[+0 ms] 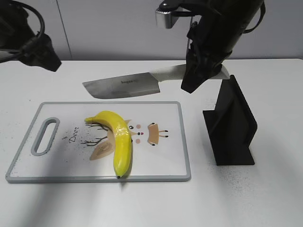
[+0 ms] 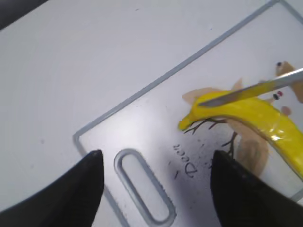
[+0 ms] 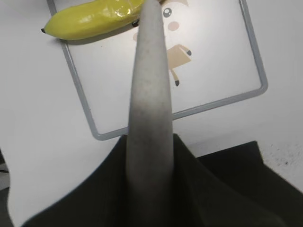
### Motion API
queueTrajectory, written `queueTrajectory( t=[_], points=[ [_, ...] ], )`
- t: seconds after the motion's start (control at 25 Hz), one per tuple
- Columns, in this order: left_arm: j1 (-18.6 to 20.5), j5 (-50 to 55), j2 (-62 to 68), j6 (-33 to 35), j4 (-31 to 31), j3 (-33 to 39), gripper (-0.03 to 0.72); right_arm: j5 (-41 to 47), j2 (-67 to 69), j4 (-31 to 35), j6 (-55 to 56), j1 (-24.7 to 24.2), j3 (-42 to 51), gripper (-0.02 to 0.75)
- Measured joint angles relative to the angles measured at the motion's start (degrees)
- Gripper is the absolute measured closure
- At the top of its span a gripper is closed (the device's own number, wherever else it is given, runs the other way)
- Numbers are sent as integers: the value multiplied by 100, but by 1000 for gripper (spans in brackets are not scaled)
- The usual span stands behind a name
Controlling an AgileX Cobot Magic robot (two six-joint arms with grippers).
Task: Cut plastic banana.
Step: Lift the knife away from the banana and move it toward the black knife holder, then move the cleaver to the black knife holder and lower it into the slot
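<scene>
While the knife hangs in the air above the far edge of the board, the step in hand is, by my judgement, bringing the blade over the fruit and pressing down through it. On the white counter [image 1: 265, 198] lies one cutting board [image 1: 161, 170], white with a grey rim and a handle slot at its left end, printed with a tan cartoon deer. One black knife stand [image 1: 232, 127] sits just right of the board. One cleaver-style kitchen knife [image 1: 125, 86] is clamped by its pale handle in the right end effector [image 1: 201, 71], blade pointing left and held level, clear of everything below. One plastic banana [image 1: 119, 137] lies on the board's middle, curving from a stem at upper left to a dark tip touching the near rim, with a band of glossy film around its mid-length. The left end effector [image 2: 156, 187], jaws spread and holding nothing, hovers over the handle-slot end of the board. To cut well, I would carry the blade nearer and lower it square across the banana at that mid-length band, edge straight down; the left end effector could steady the stem end, since a rounded glossy toy may roll or skid under an off-centre press
</scene>
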Motion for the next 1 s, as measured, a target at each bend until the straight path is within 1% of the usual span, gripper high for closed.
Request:
queueTrajectory(
  t=[0.12,0.24,0.36,0.48,0.6,0.72,0.84,1.0],
  points=[
    [223,407,-31,-1219,505,-51,31,280,-81,-13,890,0,-130,572],
    [471,1273,-31,-1882,674,-166,39,319,-132,-8,1644,0,-310,572],
    [723,2072,-31,-2326,745,-244,50,319,-192,4,2380,0,-362,572],
    [911,2340,-59,-2480,791,-235,65,325,-259,-21,3241,0,-350,572],
    [991,2356,-398,-2600,923,75,72,319,-528,-27,3922,0,-35,572],
    [1005,2383,-1027,-2653,984,632,77,204,-1042,-43,4337,0,750,572],
    [1005,2396,-1775,-2714,986,1112,87,-314,-1653,-70,4716,0,1526,572],
    [1005,2402,-2840,-2728,992,1710,94,-884,-2365,-164,5086,0,2317,572]
  ],
)
